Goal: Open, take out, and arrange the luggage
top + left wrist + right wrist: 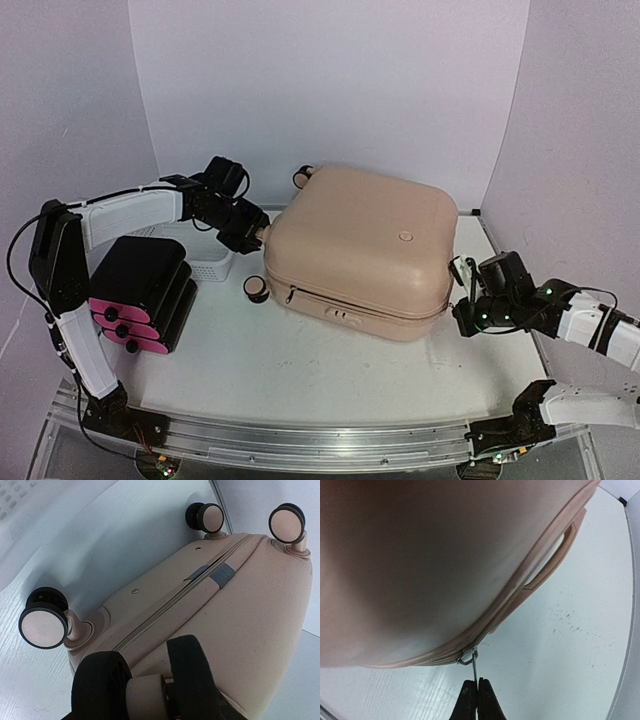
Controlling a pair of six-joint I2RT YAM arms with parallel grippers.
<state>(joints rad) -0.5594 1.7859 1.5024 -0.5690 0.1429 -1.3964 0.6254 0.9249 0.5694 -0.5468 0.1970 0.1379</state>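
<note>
Beige luggage (pixel 360 250) looks partly unzipped: left gripper (pixel 145 649) holds a wheel (pixel 145 698), right gripper (pixel 476 684) (pinching the zip tab (pixel 473 667) ahead) must pull.

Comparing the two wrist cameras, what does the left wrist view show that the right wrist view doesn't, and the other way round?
Only the left wrist view: the wheel end of the luggage, with three beige-hubbed wheels in clear sight and a fourth close up at the bottom edge.
Only the right wrist view: the right end effector shut on the metal zipper pull, and the side handle.
Both: the beige shell, its zipper seam, and the white table underneath.
</note>
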